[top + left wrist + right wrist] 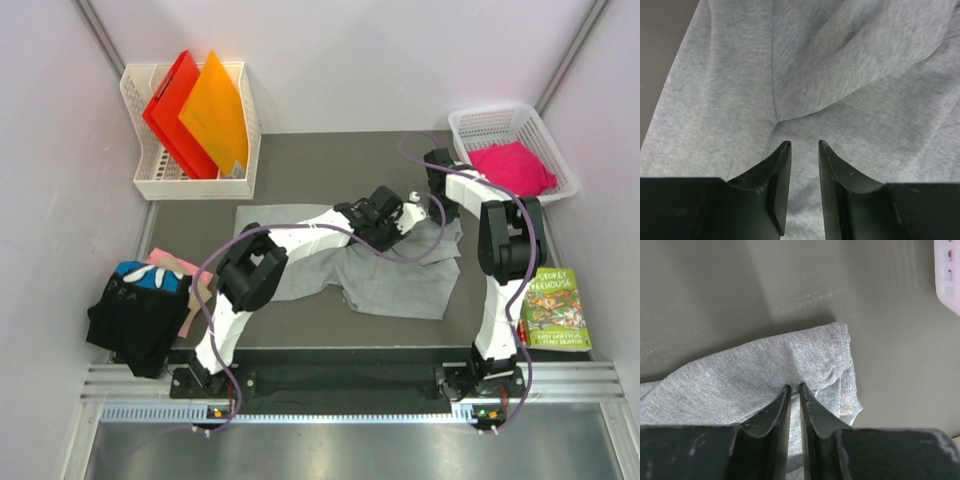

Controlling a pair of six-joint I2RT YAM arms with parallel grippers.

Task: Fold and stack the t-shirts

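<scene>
nearest my side of the table (330,160), the black t-shirt (135,315) sits bunched at the left edge and a picture book (553,308) lies at the right edge, both well clear of the work. in the middle the grey t-shirt (400,285) lies spread but rumpled, not yet folded, so i judge the task is at an early step. the left gripper (804,145) hangs just above the cloth with its fingers a narrow gap apart and nothing between them; i read that as lining up on the crease below for a pinch. the right gripper (795,386) is closed almost fully on a ridge of the grey t-shirt close to its hemmed corner, which gives me an anchor point for pulling the cloth flat or carrying an edge over. farther back, the pink t-shirt (512,165) waits in the white basket (470,120) at the far right, and the red folder (170,110) and orange folder (215,115) stand in the rack (140,185) at the far left.
</scene>
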